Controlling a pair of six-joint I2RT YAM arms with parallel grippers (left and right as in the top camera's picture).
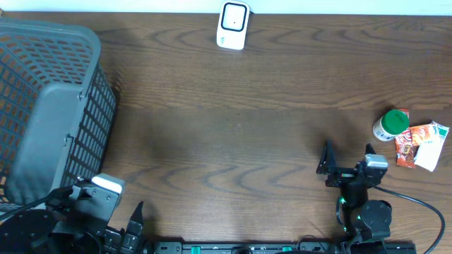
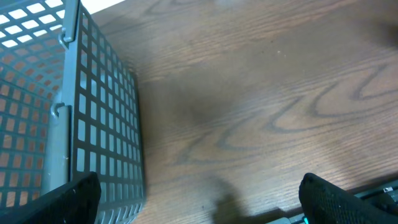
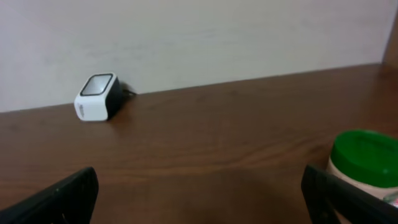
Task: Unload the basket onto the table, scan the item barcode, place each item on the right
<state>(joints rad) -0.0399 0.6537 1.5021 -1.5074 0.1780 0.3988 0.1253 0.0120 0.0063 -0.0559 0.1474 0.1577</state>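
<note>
Wooden table, mostly bare. Grey mesh basket noted at the left edge, just beside the left gripper. White barcode scanner seen at the far edge, centre, window facing up. Nothing is placed between it and the items. A green-lidded white canister is found at the right, touching an orange-red snack packet on its right. Right gripper is positioned near, left of them. Both sets of fingers are spread wide, nothing held.

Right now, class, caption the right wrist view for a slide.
Open right tool faces a white scanner by the back wall; green-lidded container at right on the wooden table.
</note>
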